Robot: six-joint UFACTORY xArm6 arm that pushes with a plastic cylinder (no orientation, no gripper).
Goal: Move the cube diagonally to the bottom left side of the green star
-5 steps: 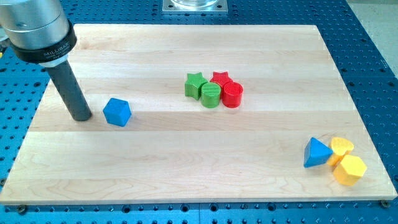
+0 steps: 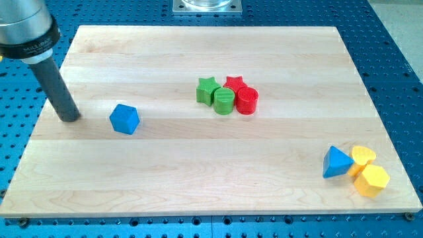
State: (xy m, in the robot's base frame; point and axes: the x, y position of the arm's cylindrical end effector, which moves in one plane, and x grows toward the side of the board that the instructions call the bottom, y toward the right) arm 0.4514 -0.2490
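Camera view: a pale wooden board lies on a blue perforated table. My tip rests on the board near its left edge, at the end of a dark rod slanting up to a silver housing in the view's top left corner. The arm has no fingers, only this bare rod, which touches no block.

The blue cube sits just to the view's right of my tip, with a gap between them. It is well apart from the green star, lying to the star's left and slightly lower.

The green star belongs to a tight cluster near the board's middle: a green cylinder touches it at lower right, a red star lies behind, and a red cylinder sits at the cluster's right.

At the board's bottom right corner, a blue triangular block touches two yellow blocks, one rounded and one hexagonal
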